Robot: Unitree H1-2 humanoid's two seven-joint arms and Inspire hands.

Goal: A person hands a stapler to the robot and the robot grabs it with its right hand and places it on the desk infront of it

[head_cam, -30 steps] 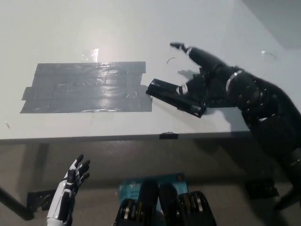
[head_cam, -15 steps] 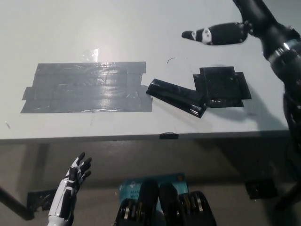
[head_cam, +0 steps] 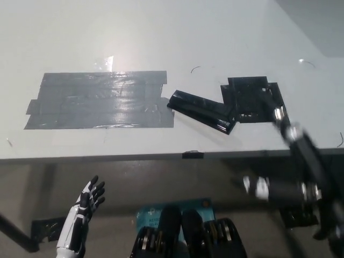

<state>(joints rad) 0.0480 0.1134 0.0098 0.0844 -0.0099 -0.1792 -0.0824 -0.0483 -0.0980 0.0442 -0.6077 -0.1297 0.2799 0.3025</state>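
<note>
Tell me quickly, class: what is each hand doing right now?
Left hand: open, holding nothing, low beside the desk.
Right hand: motion-blurred, cannot be told; the stapler lies apart from it on the desk.

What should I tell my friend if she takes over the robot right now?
Right hand: holds nothing, blurred low at the desk's front edge; whether open or shut is unclear.
Left hand: open, resting low at the left below the desk.
Stapler: lying on the desk, between the grey tape patch and the black tape patch, with no hand on it.
Done: stapler placed.
Left: nothing obvious, probably just bringing the right arm to rest.
</note>
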